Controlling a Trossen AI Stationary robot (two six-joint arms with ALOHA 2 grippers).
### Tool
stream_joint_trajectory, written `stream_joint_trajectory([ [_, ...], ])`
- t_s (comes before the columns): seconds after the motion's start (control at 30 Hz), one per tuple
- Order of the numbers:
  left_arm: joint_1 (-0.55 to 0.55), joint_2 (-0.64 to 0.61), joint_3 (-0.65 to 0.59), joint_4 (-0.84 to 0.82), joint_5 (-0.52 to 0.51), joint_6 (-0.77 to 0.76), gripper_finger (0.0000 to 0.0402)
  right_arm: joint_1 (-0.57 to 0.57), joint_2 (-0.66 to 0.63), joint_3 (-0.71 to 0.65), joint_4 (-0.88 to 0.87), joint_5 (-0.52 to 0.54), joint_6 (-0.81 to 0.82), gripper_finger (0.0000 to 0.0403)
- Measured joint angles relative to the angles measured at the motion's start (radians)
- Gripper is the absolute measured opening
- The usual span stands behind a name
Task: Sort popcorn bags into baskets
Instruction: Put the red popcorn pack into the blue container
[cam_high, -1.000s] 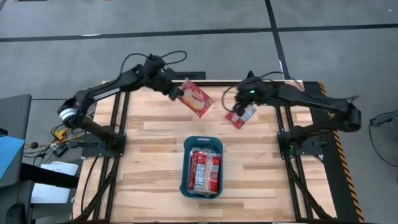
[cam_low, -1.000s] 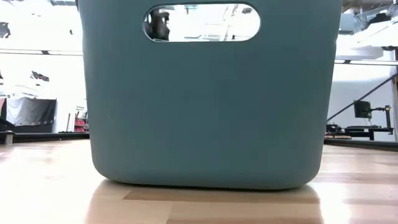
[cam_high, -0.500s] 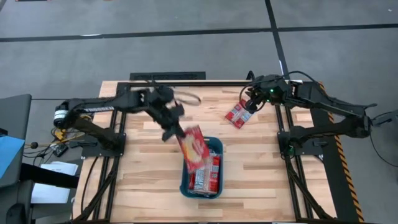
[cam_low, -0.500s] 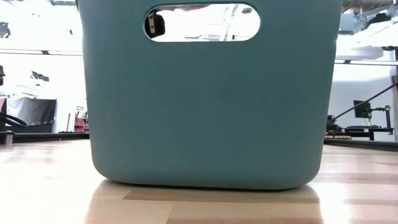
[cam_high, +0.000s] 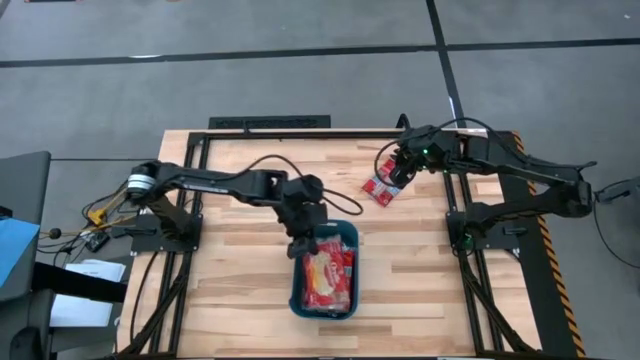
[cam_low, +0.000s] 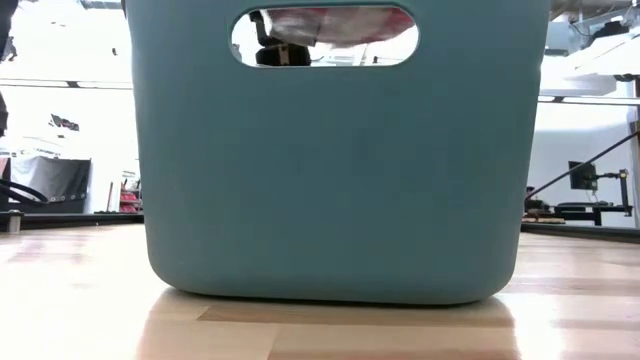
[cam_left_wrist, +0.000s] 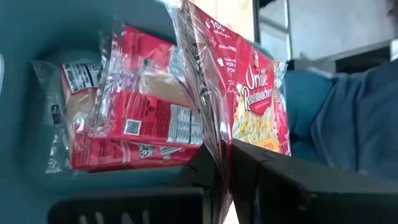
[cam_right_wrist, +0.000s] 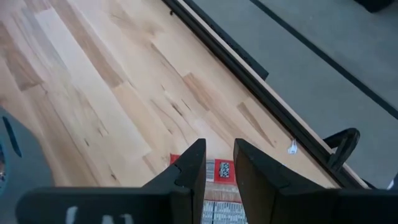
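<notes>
The teal basket stands at the table's middle near side and fills the low view. Several red popcorn bags lie inside it. My left gripper is over the basket's far left corner, shut on one popcorn bag held above the others. Through the basket's handle hole, the low view shows that bag. Another popcorn bag lies flat on the table at the far right. My right gripper hovers over it, fingers a narrow gap apart. My left gripper pinches the held bag's clear wrapper edge at its far end between the two fingers. It comes slanting down from the far left. The bag reaches out past the fingers over the packed bags.
Bare wood lies to the left, right and near side of the basket. Black frame rails run along the table's far edge and down both sides.
My left gripper has swung from the table's far left toward the near side and come down at the basket, carrying its bag. The bag, earlier tilted in the air, is now held over the others in the basket. The right arm has shifted slightly; its bag has stayed put.
</notes>
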Motion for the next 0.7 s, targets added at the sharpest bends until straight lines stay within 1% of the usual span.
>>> stream_joint_trajectory([
  [0.13,-0.001,0.076,0.09,-0.077,-0.007,0.039,0.0002,0.0,-0.004,0.0,-0.012,0.001,0.0,0.0107],
  [0.27,-0.001,0.129,0.137,-0.088,-0.01,0.05,0.0008,0.0,-0.003,0.0,-0.015,0.001,-0.002,0.0107],
  [0.37,-0.002,0.154,0.148,-0.089,-0.009,0.065,0.0012,0.0,-0.002,0.0,-0.016,0.0,-0.003,0.0107],
  [0.6,-0.003,0.17,0.14,-0.107,-0.007,0.069,0.0015,-0.001,-0.002,0.0,-0.018,0.001,-0.003,0.0107],
  [0.7,-0.01,0.169,0.141,-0.08,-0.041,0.087,0.0024,-0.001,-0.001,0.0,-0.018,0.001,-0.003,0.0107],
])
